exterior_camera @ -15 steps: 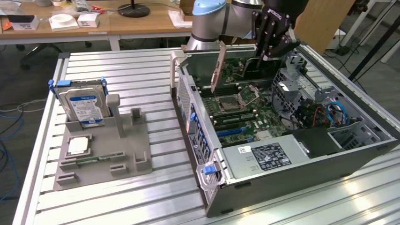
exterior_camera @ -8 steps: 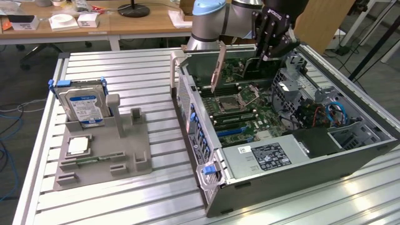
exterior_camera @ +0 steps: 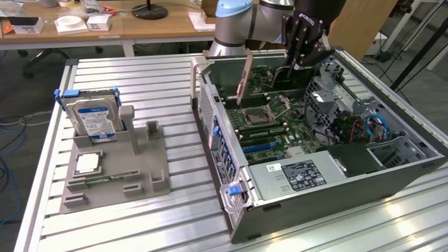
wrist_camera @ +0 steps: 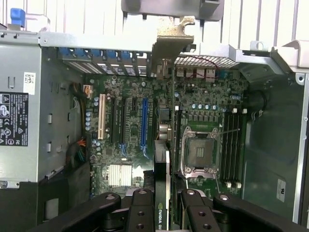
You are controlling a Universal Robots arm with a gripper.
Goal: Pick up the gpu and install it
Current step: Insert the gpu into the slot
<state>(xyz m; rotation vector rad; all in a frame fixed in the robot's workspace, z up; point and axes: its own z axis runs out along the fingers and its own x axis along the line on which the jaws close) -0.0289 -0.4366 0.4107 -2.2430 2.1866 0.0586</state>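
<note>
My jaws are closed part-way on the gpu (wrist_camera: 164, 164), pinching its thin board from both faces near one end; the gripper (wrist_camera: 165, 208) sits over the open computer case (exterior_camera: 392, 173), with the card hanging edge-down between the fingers (wrist_camera: 142, 212).

In the exterior view I see the card (exterior_camera: 244, 79) held upright above the motherboard (exterior_camera: 276, 131), its long edge tilted a little, not yet seated in any slot. Its silver end bracket (wrist_camera: 170, 36) points toward the case's rear wall, where the slot openings are. The blue slot (wrist_camera: 144, 123) and the cream slot (wrist_camera: 102, 121) lie just beside the card's line, toward the power supply (exterior_camera: 297, 176); the empty processor socket (wrist_camera: 199, 150) is on the other side.

I judge the card light and stiff, but fragile: the board would flex if squeezed hard, and its contact edge should take no scraping. A grip on the flat faces, away from the bracket and the contacts, looks right to me.

On the desk (exterior_camera: 140, 73), well apart from the case, the grey holder (exterior_camera: 119, 173) carries the hard drive (exterior_camera: 94, 118) and a small square chip (exterior_camera: 87, 164).
</note>
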